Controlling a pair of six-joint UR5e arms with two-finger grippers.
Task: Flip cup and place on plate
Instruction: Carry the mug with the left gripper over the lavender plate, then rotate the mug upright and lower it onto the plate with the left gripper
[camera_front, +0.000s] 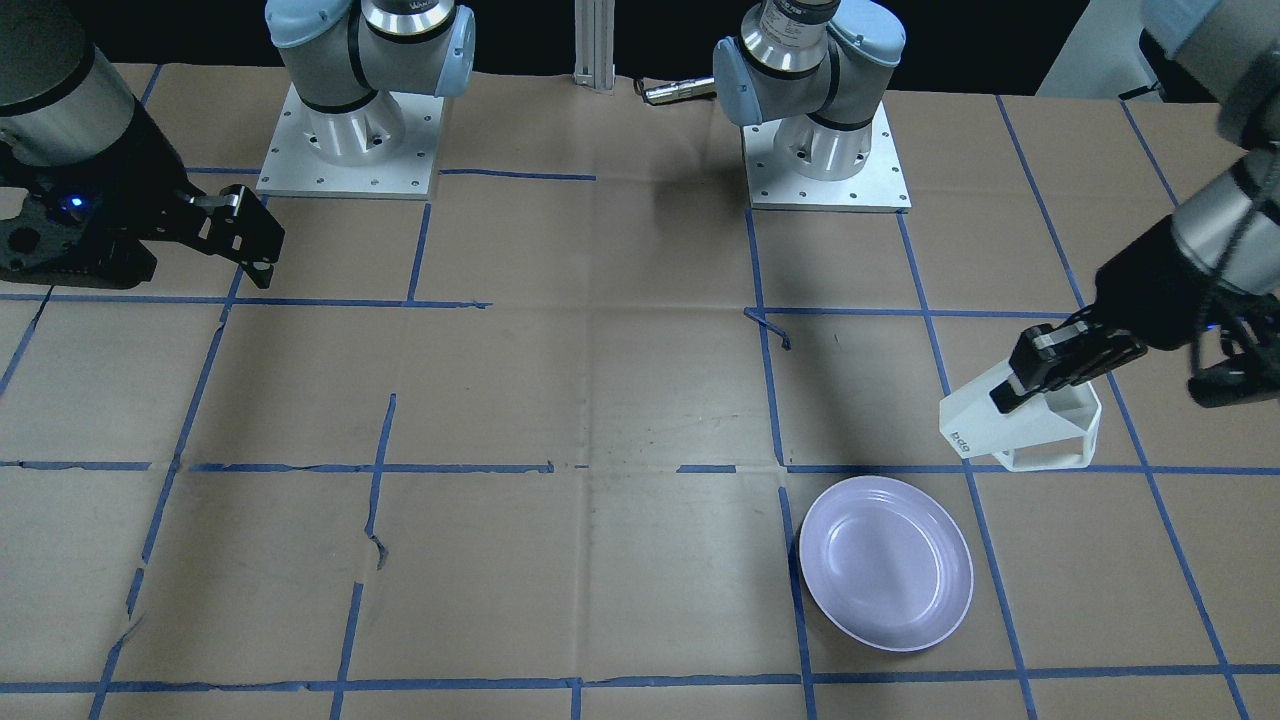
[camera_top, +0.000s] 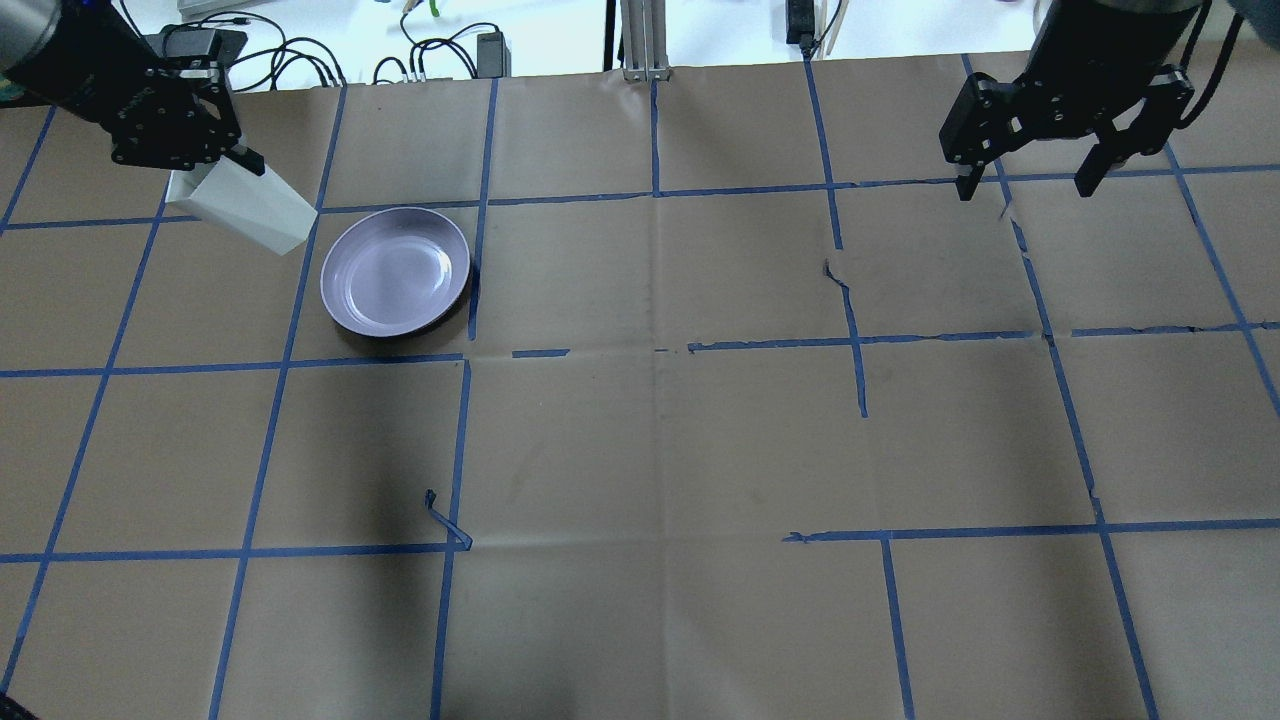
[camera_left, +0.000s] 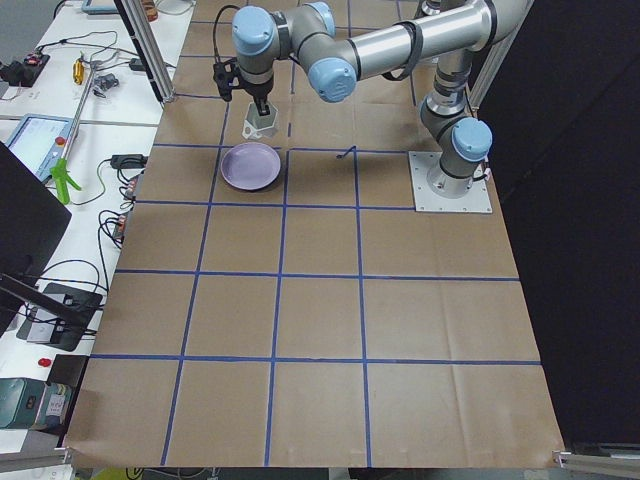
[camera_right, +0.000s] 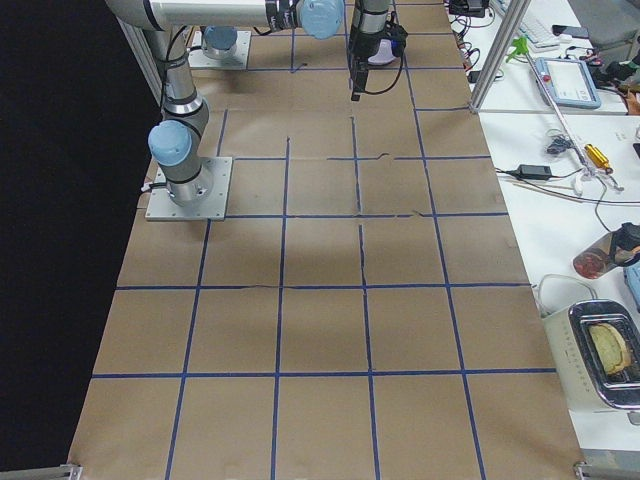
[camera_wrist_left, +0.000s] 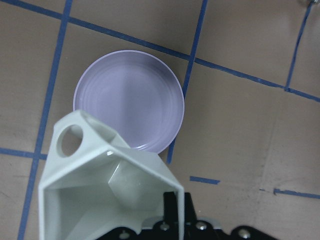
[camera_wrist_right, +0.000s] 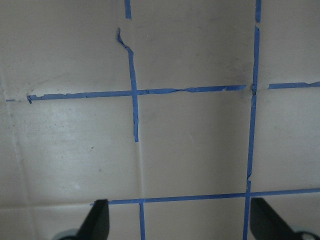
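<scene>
Left end effector (camera_top: 215, 165): closed on the white faceted mug (camera_top: 245, 208), gripping its wall at the wide mouth end.
Mug pose: tilted on a slant. The narrow base points toward the plate and the open mouth is turned up toward the wrist. The wrist view looks straight into the hollow.
Mug handle: an angular open frame on the mug's lower side.
Mug lettering: small and dark grey, near the base, seen from the front-facing camera.
Mug place: above the robot's left part of the tabletop, just beside the plate on the left-end side.
Plate (camera_top: 395, 272): round, glossy, pale lavender, with a raised rim. It lies flat on the tabletop with nothing in it. It is near the edge away from the bases, in the robot's left part, a little further from the left end than the mug.
Tabletop cover: brown paper marked into squares with blue tape, torn in places.
Right end effector (camera_top: 1025, 185): fingers spread wide with nothing between them. It hangs above the taped paper in the robot's right part, well apart from mug and plate.
</scene>
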